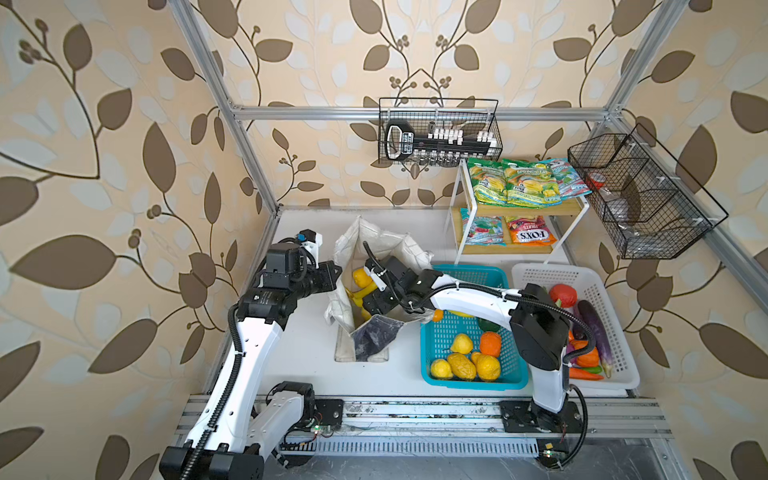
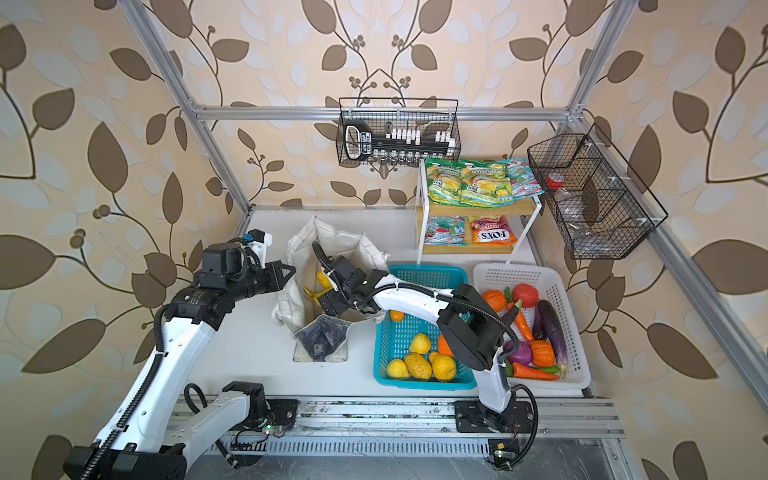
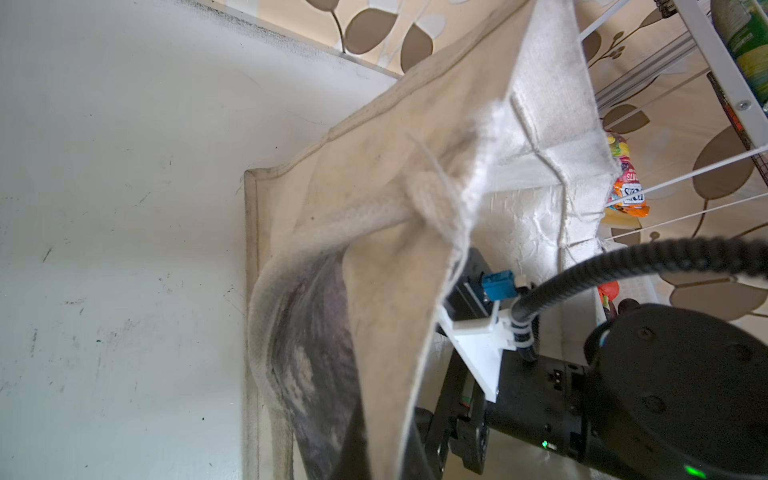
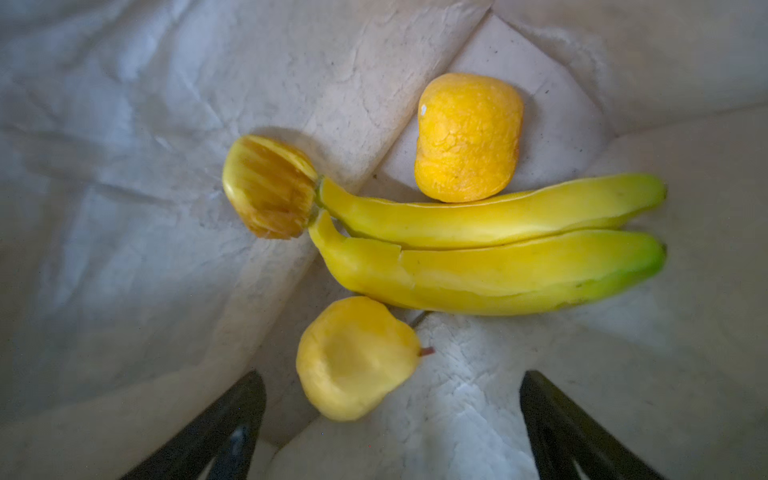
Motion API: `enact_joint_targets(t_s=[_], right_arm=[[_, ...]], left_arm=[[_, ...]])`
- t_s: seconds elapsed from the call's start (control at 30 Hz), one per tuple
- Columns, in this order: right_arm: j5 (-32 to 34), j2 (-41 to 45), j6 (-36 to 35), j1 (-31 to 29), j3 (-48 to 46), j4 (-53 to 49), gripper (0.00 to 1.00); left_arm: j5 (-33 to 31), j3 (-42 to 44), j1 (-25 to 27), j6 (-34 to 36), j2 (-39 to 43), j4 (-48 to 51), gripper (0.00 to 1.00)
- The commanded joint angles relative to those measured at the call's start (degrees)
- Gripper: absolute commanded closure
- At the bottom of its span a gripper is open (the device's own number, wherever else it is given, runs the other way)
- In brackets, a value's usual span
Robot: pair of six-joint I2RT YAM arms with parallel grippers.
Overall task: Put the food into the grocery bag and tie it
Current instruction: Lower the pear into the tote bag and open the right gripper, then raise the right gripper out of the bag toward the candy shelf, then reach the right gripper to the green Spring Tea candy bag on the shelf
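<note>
Right wrist view, item one: grocery bag (image 4: 145, 124), seen from inside its mouth. On its creased floor lie a banana bunch (image 4: 490, 249), a round orange-yellow fruit (image 4: 467, 137) touching the bunch, and a yellow pear (image 4: 355, 359) just beside it

Right gripper (image 4: 390, 424): jaws wide apart, nothing between them, hanging over the pear; judged a posture for letting food go inside the bag

Left gripper (image 1: 336, 274): clamped on the bag's left rim, judged to hold the mouth open so the other arm can reach in

Surroundings, in both top views: bag stands on the white table (image 1: 299, 353), just beside the blue plastic basket (image 1: 473, 384) holding more yellow and orange fruit; white plastic basket (image 1: 540, 270) with vegetables beyond; snack packets (image 1: 519, 183) on the shelf rack (image 1: 490, 250) at the back, well apart

View notes: only the right wrist view shows the contents whole; the top views give a glimpse of yellow past the arm. Only the left wrist view shows the thick white handle (image 3: 340, 228) knotted through the canvas; the marbled print (image 3: 307, 353) hanging slack shows in the top views too. Only the top views show how much food is outside the bag; tying judged far off
</note>
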State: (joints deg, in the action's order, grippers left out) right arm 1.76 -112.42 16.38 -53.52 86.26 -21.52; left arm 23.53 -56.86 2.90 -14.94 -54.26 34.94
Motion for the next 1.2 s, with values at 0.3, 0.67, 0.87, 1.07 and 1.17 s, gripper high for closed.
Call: enact_joint_targets(t_s=[0.3,0.67,0.87,1.07,1.17], right_arm=[[3.57,19.2,-2.5,-0.21,-3.05,0.85,0.0],[7.05,38.54,-3.99,4.32,-10.5,-1.42,0.0],[2.58,46.03,-1.6,15.78,-10.62,-6.45,0.0],[-1.54,49.98,-3.01,24.72,-9.86,-11.19,0.0],[-1.76,51.27,-3.4,26.85,-9.97,-12.77,0.0]], left_arm=[[-0.49,-0.97,-0.61,1.18,1.35,-1.53,1.0],[-0.68,-1.15,-0.61,1.07,0.86,-1.18,1.0],[-0.34,-1.08,-0.61,0.91,0.56,-1.19,1.0],[-0.44,-1.06,-0.61,0.89,0.64,-1.23,1.0],[-0.84,-1.06,-0.61,0.9,0.61,-1.29,1.0]])
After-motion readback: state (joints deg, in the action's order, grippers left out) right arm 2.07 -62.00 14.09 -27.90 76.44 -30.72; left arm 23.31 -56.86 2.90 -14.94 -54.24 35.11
